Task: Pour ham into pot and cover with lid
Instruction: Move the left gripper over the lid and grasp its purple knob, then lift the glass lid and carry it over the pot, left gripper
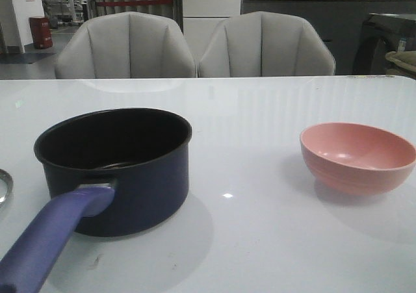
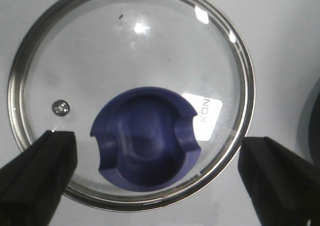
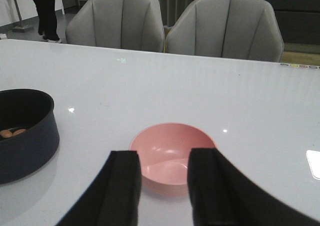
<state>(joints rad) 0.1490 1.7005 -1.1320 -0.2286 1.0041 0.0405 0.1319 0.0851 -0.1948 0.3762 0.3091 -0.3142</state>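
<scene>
- White worktop (image 1: 273,241): ham (image 3: 12,133) in pot (image 1: 117,169), pink bowl (image 1: 357,156) empty.
- Our left claw (image 2: 155,178) spread over lid (image 2: 131,95); centre on blue knob (image 2: 145,143), then clench.
- Our right claw (image 3: 164,186) released near bowl.

Only the end effectors show: the left end effector (image 2: 160,181) and right end effector (image 3: 163,186) each have two matte black, wedge-shaped fingers, unmarked.

Lid (image 1: 3,188) is showing only a rim sliver at the front view's left edge. Pot (image 1: 117,169) handle is running off the bottom edge; its wall is hiding the floor. Lid lettering is reading only "KON", the rest lying behind the knob (image 2: 145,138).
</scene>
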